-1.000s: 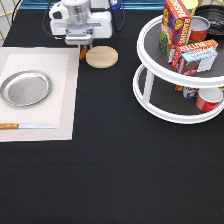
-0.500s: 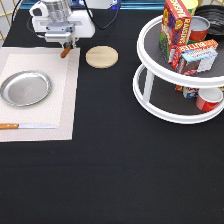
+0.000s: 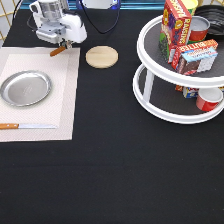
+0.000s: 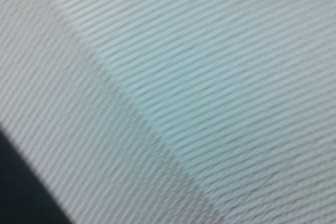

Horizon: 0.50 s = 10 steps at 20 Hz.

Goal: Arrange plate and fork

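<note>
The plate [image 3: 25, 88] is already laid on the placemat [image 3: 65, 95], with a knife [image 3: 27, 126] below it. The fork [image 3: 58, 50] is gripped by the gripper [image 3: 64, 45] above the placemat's top edge, not yet laid down.

the exterior view looks down across the table; the wrist view sits close over the placemat [image 4: 195, 100], which both show.

Ribbed pale placemat [image 4: 195, 100] fills the frame beside dark tabletop [image 4: 22, 195]
</note>
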Available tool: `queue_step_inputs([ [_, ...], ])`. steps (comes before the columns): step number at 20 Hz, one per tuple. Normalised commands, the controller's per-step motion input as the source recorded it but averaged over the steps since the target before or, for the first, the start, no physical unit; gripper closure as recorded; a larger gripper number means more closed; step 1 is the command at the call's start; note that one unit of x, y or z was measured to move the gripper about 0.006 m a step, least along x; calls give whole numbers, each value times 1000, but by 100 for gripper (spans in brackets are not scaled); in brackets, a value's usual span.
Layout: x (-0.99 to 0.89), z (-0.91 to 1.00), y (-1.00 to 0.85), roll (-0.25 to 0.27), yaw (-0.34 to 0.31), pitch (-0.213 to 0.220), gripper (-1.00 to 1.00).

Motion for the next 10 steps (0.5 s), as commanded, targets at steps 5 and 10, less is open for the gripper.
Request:
queue_step_inputs([
  [5, 29, 49, -261, -49, -249, 52, 100],
  [10, 113, 132, -301, -69, -220, 61, 100],
])
